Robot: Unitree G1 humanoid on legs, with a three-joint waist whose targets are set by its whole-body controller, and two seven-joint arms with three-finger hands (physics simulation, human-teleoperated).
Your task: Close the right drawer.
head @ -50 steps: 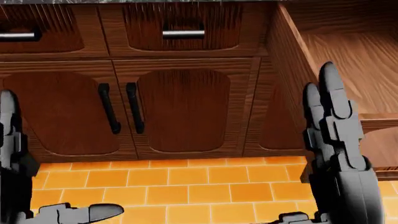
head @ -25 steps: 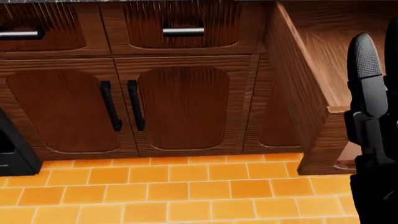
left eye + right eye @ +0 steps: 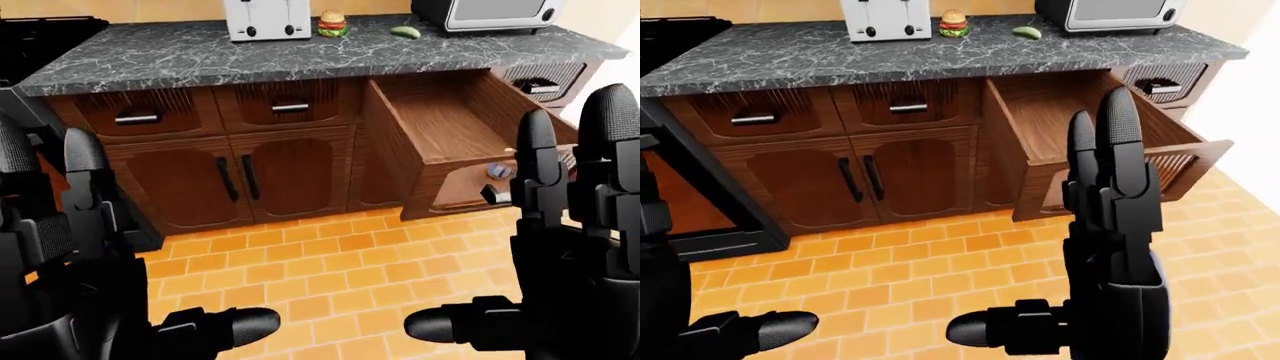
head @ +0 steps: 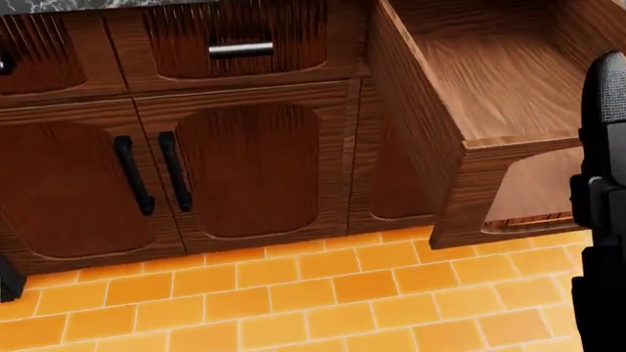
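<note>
Orange tiled floor [image 3: 330, 262] runs up to a row of dark wooden cabinets under a grey marbled desk [image 3: 200, 52].

On the desk, along the top of the left-eye view: a white toaster [image 3: 266, 18], a small burger [image 3: 332, 23], a green item [image 3: 405, 32] too small to identify, and a microwave [image 3: 487, 13] at the right.

Right drawer [image 3: 440, 142]: pulled well out from the cabinet row, standing open. Its inside floor is wood, with a small item near the front. In the head view its near left corner sits right of centre, with its front panel [image 4: 528, 194] facing lower right.

Two shut drawers with silver bar handles [image 3: 290, 108] sit left of the open one. Below them is a pair of cabinet doors with black vertical handles [image 4: 174, 170]. Another drawer front [image 3: 545, 79] shows at the far right, under the end of the desk.

Right robot hand [image 3: 1110, 195]: raised, fingers straight up and spread, thumb jutting left at the bottom. Released, gripping nothing. In the right-eye view it overlaps the drawer's front; whether it touches the drawer cannot be told.

Left robot hand [image 3: 70, 225]: raised at the left edge of the left-eye view, fingers upright, thumb pointing right. Released, holding nothing, well apart from the drawer.

Black appliance [image 3: 40, 34] at the upper left of the left-eye view.
</note>
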